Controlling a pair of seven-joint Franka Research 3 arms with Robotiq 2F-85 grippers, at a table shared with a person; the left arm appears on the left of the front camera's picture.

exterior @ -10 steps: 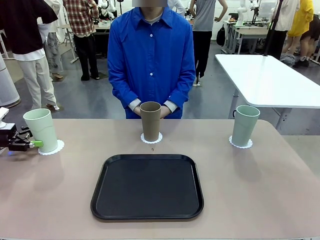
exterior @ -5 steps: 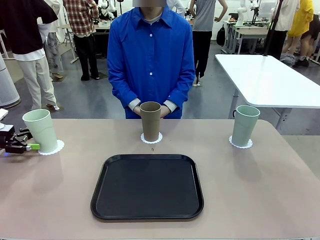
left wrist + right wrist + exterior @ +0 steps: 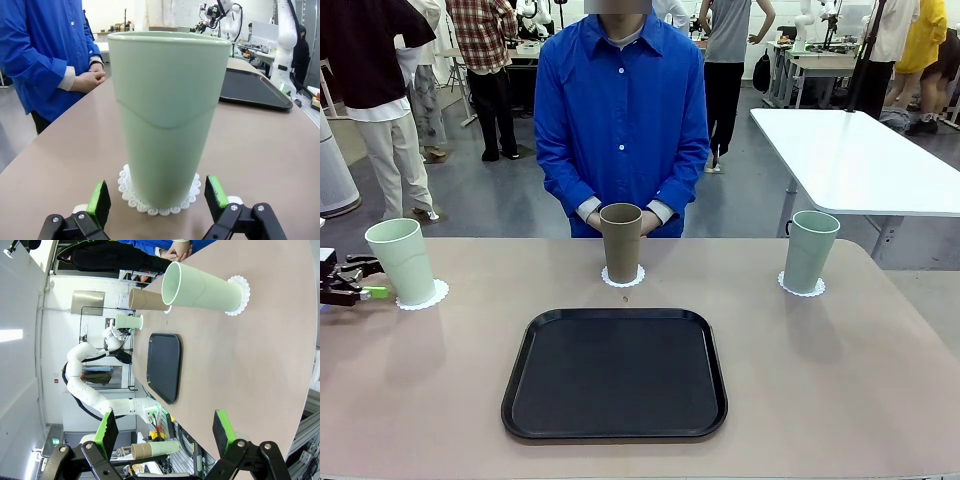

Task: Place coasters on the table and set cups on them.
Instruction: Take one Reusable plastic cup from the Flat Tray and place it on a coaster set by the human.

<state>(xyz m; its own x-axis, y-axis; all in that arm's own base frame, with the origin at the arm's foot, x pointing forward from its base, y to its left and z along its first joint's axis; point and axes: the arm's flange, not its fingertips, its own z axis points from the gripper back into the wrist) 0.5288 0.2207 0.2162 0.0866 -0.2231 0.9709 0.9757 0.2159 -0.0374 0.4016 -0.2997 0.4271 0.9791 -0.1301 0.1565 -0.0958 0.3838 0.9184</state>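
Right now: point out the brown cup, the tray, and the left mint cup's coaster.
brown cup (image 3: 621, 243), front view, middle of its wall.
tray (image 3: 615, 373), front view, bare floor of the tray.
left mint cup's coaster (image 3: 131, 196), left wrist view, lacy front edge.

Table bears tray, coasters.

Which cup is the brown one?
The brown cup in the middle of the far edge, right in front of the person, standing on a coaster. The other two cups, at the left and at the right, are pale green.
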